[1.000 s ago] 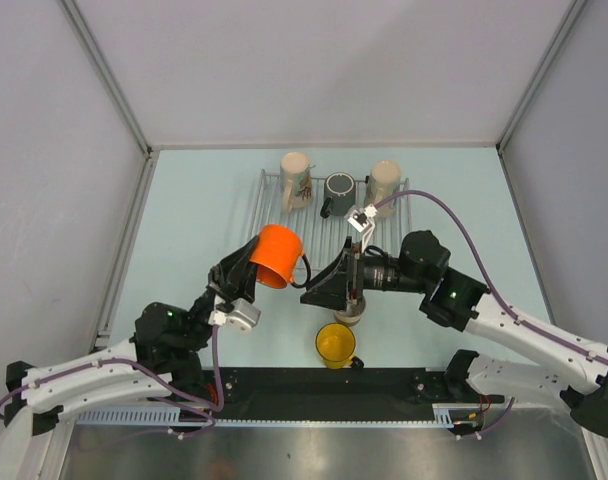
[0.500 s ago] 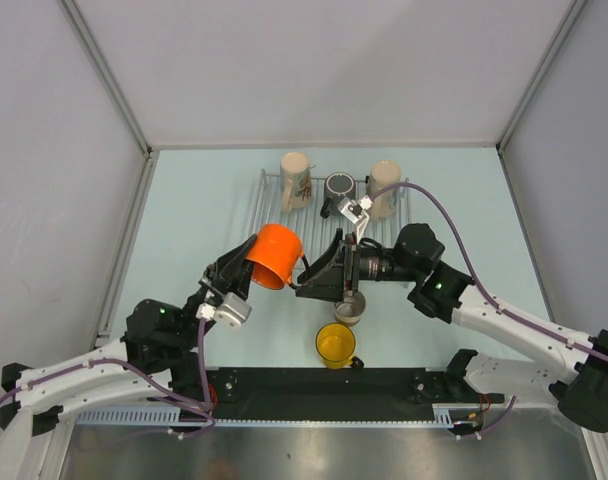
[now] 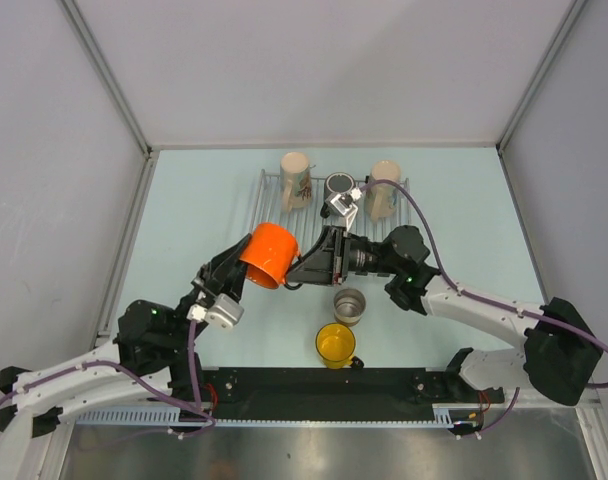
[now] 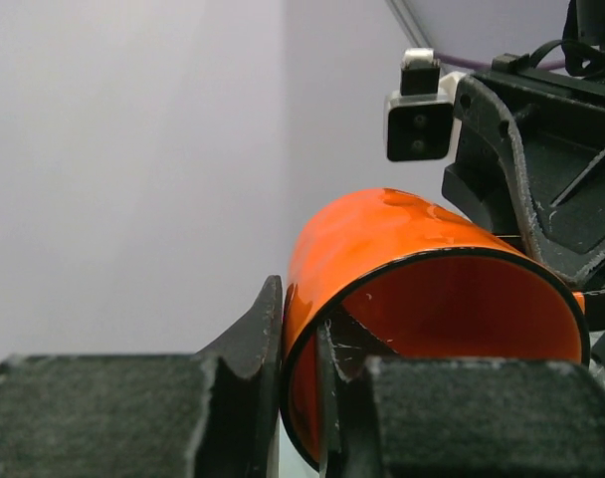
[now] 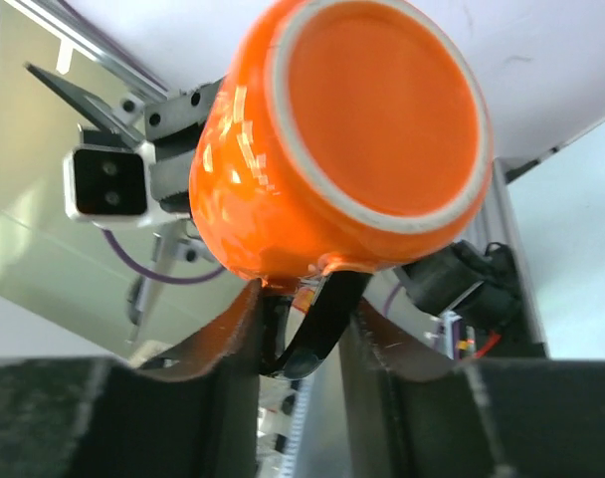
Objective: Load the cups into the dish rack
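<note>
Above, the orange cup hangs in front of the dish rack, clenched by the left hand; the right hand is closing on its handle. Left wrist: fingers pinch its rim. Right wrist: fingers straddle its handle, grip unclear

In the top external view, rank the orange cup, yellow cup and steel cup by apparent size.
1. Glossy orange cup, though raised nearer the camera.
2. Yellow handled cup.
3. Shiny steel cup, slightly smaller.
</note>
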